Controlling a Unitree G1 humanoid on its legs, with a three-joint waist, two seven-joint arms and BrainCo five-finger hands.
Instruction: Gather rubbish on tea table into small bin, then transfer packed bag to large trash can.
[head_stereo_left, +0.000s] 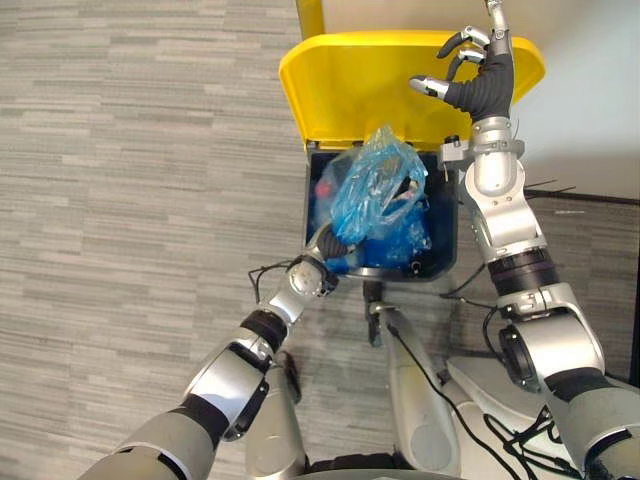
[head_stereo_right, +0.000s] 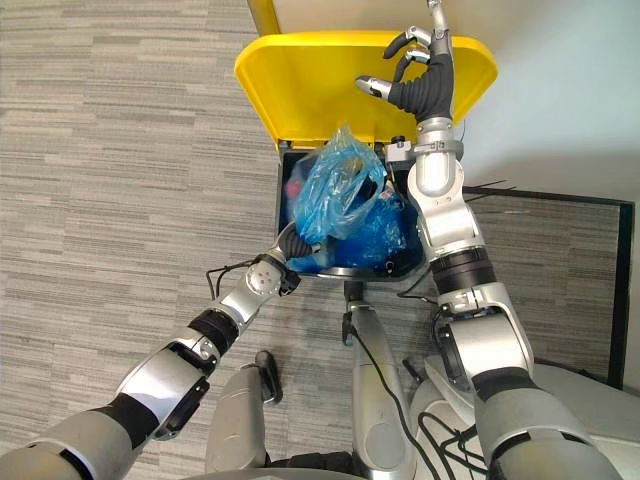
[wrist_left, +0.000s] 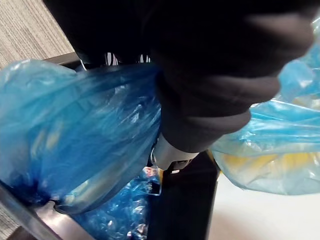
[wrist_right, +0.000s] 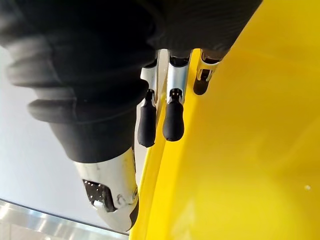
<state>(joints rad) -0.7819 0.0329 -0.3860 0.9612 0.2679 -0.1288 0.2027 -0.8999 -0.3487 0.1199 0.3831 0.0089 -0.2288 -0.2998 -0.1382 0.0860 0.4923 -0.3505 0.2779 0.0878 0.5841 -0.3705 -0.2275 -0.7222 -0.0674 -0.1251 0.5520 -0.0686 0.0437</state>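
Note:
A large dark trash can (head_stereo_left: 447, 262) stands in front of me with its yellow lid (head_stereo_left: 350, 90) swung up and back. My right hand (head_stereo_left: 485, 85) rests against the lid's inner face near its far edge, fingers loosely spread on the yellow plastic (wrist_right: 250, 150). My left hand (head_stereo_left: 335, 245) is at the can's near rim, opening round the bunched end of a packed blue bag (head_stereo_left: 370, 190). The bag stands up over the can's opening, partly inside it. Up close the blue bag (wrist_left: 75, 140) wraps round my left hand (wrist_left: 210, 100), hiding its fingers.
More crumpled blue plastic (head_stereo_left: 410, 240) lies inside the can under the bag. Grey striped floor (head_stereo_left: 130, 180) spreads to the left. A pale wall and a dark-framed panel (head_stereo_left: 590, 200) stand close on the right behind the can.

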